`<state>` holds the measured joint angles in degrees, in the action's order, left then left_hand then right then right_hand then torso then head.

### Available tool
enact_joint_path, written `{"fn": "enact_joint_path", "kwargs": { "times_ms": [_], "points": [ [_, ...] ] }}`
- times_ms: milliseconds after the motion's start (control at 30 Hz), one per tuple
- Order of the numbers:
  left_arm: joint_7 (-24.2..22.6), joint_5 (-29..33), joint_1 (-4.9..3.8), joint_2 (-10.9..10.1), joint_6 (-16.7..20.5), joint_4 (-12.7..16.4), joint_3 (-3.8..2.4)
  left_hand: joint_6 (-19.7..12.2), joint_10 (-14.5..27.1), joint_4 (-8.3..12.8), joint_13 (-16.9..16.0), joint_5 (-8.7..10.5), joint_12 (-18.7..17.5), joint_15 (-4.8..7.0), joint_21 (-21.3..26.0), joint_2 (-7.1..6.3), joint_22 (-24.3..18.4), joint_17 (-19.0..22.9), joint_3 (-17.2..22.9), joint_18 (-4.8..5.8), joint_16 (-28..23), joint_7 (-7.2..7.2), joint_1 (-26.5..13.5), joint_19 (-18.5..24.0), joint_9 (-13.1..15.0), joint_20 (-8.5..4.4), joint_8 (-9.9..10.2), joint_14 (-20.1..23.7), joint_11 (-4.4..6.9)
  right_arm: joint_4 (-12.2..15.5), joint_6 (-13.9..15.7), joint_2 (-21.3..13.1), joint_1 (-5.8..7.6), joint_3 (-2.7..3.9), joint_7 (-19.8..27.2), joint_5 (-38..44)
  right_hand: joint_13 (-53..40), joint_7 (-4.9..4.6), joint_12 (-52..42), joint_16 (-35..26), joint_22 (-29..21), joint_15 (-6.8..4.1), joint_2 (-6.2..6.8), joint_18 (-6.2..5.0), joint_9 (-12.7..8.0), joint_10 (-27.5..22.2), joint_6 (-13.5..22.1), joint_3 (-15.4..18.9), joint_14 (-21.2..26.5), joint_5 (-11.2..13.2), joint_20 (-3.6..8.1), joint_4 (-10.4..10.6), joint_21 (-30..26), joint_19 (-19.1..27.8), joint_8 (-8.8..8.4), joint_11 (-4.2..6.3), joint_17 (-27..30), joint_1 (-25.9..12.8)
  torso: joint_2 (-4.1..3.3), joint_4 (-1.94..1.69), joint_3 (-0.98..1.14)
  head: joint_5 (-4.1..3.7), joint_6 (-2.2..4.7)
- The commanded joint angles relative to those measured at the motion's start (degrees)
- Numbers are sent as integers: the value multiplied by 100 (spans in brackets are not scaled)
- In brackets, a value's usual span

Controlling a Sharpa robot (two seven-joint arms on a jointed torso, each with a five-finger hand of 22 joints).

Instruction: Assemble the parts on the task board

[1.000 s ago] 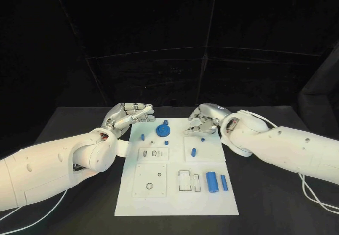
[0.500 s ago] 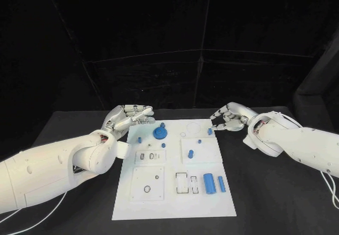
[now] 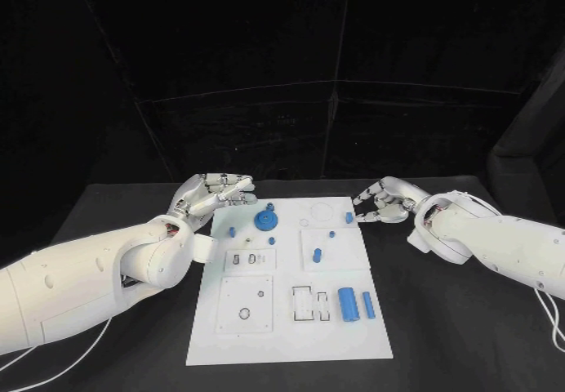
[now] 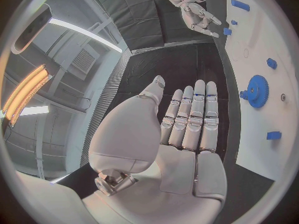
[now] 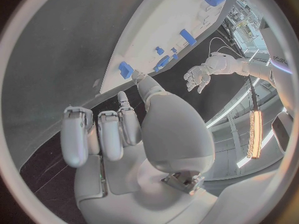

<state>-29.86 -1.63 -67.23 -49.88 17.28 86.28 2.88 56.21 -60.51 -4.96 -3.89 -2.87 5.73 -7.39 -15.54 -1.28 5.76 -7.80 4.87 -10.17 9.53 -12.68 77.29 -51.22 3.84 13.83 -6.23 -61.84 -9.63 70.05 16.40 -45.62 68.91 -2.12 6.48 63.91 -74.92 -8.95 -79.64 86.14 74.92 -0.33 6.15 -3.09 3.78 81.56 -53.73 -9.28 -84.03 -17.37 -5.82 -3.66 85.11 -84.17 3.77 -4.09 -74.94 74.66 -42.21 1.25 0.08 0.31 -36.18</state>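
The white task board (image 3: 224,339) lies in the middle of the black table. A blue gear (image 3: 267,219) stands near its far left corner, with small blue parts (image 3: 252,239) around it. A blue cylinder (image 3: 349,303) and a thin blue bar (image 3: 370,305) lie side by side at the near right. My left hand (image 3: 218,194) hovers just off the board's far left corner, fingers straight and together, holding nothing (image 4: 187,119). My right hand (image 3: 383,200) hangs beside the far right edge, fingers loosely bent and empty (image 5: 124,129), its thumb close to a small blue part (image 3: 349,217).
Bare black tabletop (image 3: 117,204) runs along both sides of the board. Rectangular slots (image 3: 306,304) and an oval hole (image 3: 247,312) mark the board's near half. A black backdrop stands behind the table.
My right hand has drawn off the board's far middle to its right edge. A small blue part now shows at that edge. The left hand has stayed put.
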Motion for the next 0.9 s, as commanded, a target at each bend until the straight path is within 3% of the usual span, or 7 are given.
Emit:
{"fn": "enact_joint_path", "kwargs": {
  "times_ms": [33,667,767,900],
  "points": [
    [-45,3,-6,11,-72,-10,-5,45,-46,42,4,12,-32,9,36,37,-8,-8,-3,-34,-27,17,6,-55,-4,-5,26,-37,5,-17,-122,28,-17,2,141,-46,-424,1,5,30,224,-18,-10,51,-5,-26,53,0,-393,52,32,-42,-25,-41,-9,16,-495,62,3,-6,-1,-4,-11],
    [-35,3,-1,26,-83,-47,-5,45,-46,42,4,12,-32,9,36,37,-8,-8,-3,-34,-27,17,6,-55,-4,-5,26,-37,5,-236,-22,277,-80,4,53,-142,-527,-5,-96,55,275,-19,-199,61,16,72,-74,-22,-410,128,33,-28,-2,-67,52,15,-571,4,6,-19,-7,-7,-40],
    [-30,3,-1,25,-85,-49,-5,45,-46,42,4,12,-32,9,36,37,-8,-8,-3,-34,-27,17,6,-55,-4,-5,26,-37,5,-267,-49,317,-83,4,21,-141,-549,-7,-117,58,286,-18,-271,63,16,93,-147,-70,-412,339,33,-77,3,-73,68,14,-581,34,5,-18,-10,2,-47],
    [-21,3,-1,25,-87,-46,-5,45,-46,43,4,12,-33,9,36,37,-9,-8,-3,-34,-28,16,7,-55,-5,-5,26,-38,5,-283,-107,347,-95,4,-29,-105,-604,-4,-170,63,320,-20,-314,69,19,138,-232,-136,-415,448,34,-149,17,-88,88,18,-598,86,6,-11,-8,-2,-57]
  ]
}}
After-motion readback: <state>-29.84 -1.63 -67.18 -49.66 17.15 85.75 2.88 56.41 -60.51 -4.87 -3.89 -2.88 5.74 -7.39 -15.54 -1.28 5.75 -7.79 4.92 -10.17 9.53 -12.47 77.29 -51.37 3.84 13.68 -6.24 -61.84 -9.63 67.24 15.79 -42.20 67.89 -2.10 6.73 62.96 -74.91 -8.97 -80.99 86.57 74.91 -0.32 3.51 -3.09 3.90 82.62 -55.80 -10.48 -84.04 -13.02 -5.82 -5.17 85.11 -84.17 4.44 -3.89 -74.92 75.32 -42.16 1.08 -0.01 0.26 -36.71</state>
